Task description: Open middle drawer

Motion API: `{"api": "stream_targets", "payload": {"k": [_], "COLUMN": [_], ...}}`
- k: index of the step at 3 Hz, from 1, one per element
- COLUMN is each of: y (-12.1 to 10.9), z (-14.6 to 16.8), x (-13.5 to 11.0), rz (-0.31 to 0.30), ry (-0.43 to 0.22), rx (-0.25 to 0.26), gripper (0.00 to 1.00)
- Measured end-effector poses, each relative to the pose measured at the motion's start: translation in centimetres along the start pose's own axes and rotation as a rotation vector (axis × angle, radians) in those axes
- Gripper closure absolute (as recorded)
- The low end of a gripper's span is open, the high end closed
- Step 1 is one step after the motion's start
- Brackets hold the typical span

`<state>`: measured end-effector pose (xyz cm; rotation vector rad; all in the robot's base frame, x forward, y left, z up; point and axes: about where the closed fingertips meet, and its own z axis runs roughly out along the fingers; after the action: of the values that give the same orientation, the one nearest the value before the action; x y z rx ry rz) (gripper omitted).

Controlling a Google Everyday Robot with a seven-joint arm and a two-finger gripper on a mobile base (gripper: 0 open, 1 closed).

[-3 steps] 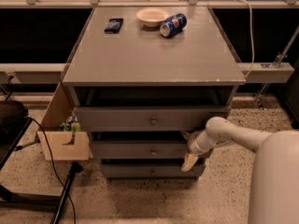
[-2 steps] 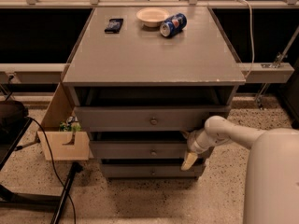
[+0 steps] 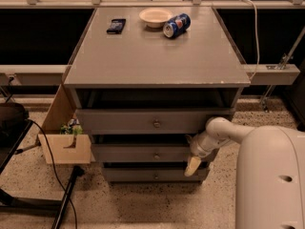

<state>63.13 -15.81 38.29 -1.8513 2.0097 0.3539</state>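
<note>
The middle drawer (image 3: 128,152) lies between the other two grey fronts and does not look pulled out; its knob (image 3: 156,155) sits centred; the gripper (image 3: 193,166) hangs at the drawer's right end, apart from the knob, presumably staged for a pull at that end; the claw is spread.

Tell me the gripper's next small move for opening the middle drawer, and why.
Probably pull the gripper back toward the camera at the right end of the middle drawer, drawing it out. It hangs low at the drawer's right end, about level with it, with the knob well to its left.
</note>
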Motion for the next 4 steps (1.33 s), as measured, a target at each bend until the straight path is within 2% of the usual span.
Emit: {"api": "stream_targets", "payload": {"k": [1,2,3,4], "y": [0.0,2.4,2.8,4.2], "z": [-0.1,-0.6,-1.1,-2.0], "x": [0.0,0.0,-0.1,-0.1], "rz": [0.000,0.066,0.078,0.111], "ry": [0.000,-0.001,-0.002,-0.011], "rx": [0.000,-0.098,-0.115,-0.165], "gripper": [0.00,0.00,0.00,0.00]}}
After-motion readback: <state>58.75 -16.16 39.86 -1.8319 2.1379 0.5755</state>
